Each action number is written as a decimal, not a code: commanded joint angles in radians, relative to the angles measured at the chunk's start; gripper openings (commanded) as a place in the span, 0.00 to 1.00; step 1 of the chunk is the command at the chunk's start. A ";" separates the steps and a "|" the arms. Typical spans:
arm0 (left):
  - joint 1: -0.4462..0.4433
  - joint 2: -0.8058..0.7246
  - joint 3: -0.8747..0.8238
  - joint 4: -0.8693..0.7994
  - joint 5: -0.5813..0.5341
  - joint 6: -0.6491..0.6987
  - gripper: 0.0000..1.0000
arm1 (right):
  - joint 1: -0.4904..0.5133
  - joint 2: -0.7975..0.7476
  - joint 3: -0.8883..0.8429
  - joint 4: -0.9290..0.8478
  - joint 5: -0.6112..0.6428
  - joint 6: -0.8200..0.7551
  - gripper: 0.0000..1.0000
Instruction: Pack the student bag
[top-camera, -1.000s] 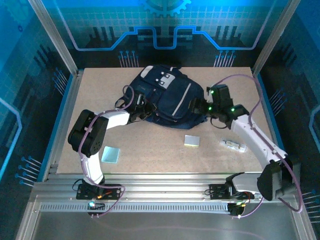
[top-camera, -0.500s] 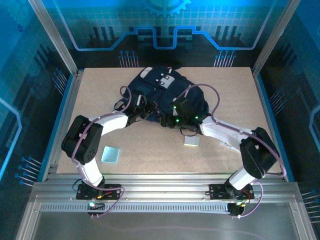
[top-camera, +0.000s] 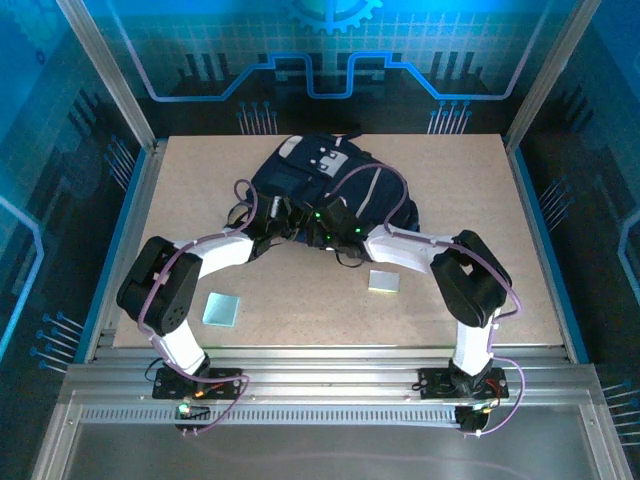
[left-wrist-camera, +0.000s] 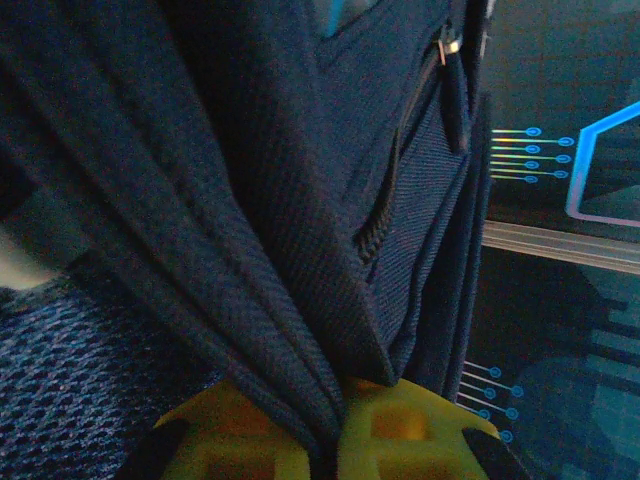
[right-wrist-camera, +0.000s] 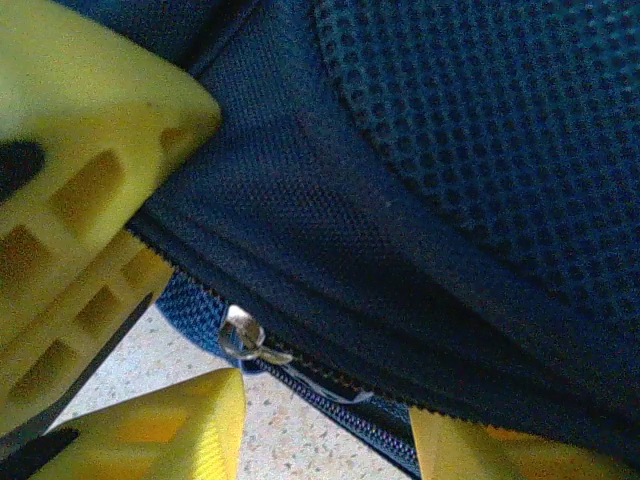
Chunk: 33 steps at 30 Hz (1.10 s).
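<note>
- The student bag (top-camera: 330, 185) lies in the middle of the table (top-camera: 520, 250), toward its far edge, much where it lay a second ago.
- The right arm has swung from the bag's right side across to its near edge and now sits just beside the left arm. Both arms therefore work on the same stretch of the bag, probably to get its mouth open. No packing seems done yet: two flat pale squares (top-camera: 383, 281) lie on the table, apart from the bag.
- The left gripper (left-wrist-camera: 335, 430) is pressed together on a fold of the bag's navy fabric.
- The right gripper (right-wrist-camera: 215, 260) has narrowed from wide. Its fingers stand partly apart with the bag's zip edge between them, the right one against the fabric. Whether it actually clamps the edge I cannot tell.
- The metal zip pull (right-wrist-camera: 240, 338) hangs just above the left finger.
</note>
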 joint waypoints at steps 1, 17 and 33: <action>-0.017 -0.060 -0.033 0.053 0.094 0.008 0.00 | -0.045 -0.004 0.074 0.057 0.156 -0.104 0.49; 0.000 -0.082 0.021 -0.096 0.175 0.190 0.00 | -0.139 -0.053 0.093 0.005 0.128 -0.290 0.60; 0.027 -0.069 0.015 -0.039 0.190 0.129 0.33 | -0.254 -0.084 -0.004 0.189 -0.244 -0.301 0.10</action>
